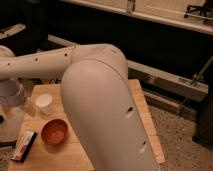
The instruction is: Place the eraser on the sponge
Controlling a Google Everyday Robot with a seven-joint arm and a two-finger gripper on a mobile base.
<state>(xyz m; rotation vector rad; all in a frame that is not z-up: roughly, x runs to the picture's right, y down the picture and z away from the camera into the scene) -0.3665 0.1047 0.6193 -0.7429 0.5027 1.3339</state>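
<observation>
The eraser [23, 145], a flat black-edged block with a white and reddish face, lies on the wooden table [142, 107] at its front left corner. My big white arm fills the middle of the view and reaches left. The gripper [7, 107] hangs at the far left edge of the view, above and behind the eraser and apart from it. The sponge is hidden or out of view.
An orange bowl [54, 132] sits just right of the eraser. A small white bottle [44, 103] stands behind the bowl. The arm hides much of the tabletop. Speckled floor [185, 142] and a low metal rail [165, 80] lie to the right.
</observation>
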